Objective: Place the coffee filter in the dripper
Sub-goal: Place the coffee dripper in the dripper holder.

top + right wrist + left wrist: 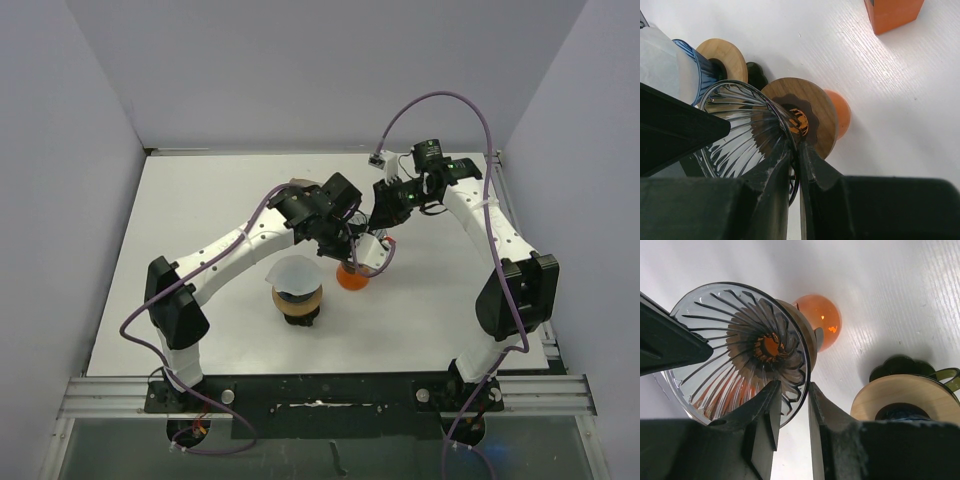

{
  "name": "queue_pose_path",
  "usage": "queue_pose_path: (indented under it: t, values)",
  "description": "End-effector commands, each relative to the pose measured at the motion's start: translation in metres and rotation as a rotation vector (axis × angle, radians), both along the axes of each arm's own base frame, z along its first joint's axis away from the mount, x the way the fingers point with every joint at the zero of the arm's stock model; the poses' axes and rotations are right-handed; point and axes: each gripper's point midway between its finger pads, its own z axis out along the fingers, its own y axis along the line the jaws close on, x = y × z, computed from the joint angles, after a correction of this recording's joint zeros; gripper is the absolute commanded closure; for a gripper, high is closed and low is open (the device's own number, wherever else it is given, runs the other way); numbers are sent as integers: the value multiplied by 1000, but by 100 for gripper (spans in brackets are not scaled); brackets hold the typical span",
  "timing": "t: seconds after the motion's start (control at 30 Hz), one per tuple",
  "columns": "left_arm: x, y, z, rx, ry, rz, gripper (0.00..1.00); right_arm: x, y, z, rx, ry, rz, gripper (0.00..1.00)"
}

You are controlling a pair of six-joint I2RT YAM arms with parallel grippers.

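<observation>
Right gripper [796,145] pinched the ribbed clear glass dripper [740,135] by its rim. Left gripper [795,390] straddled that rim, jaws narrowly apart. I judged this a steadying step; next, fetch the white paper filter [293,272].

The dripper [725,350] looks glossy, ribbed and clear, its collar [821,102] smooth matt wood, the filter [293,272] thin white paper.
</observation>
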Motion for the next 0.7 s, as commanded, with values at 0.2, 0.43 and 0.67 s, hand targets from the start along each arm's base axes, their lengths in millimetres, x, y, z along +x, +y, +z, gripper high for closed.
queue_pose_path:
  t: [0.2, 0.43, 0.67]
  values:
    - [3, 2, 16, -76, 18, 30, 81, 3, 8, 26, 45, -77, 18, 84]
    - [5, 3, 16, -87, 29, 40, 82, 3, 7, 25, 41, -81, 18, 79]
    - [7, 1, 19, -95, 22, 43, 80, 0, 6, 22, 37, -78, 19, 78]
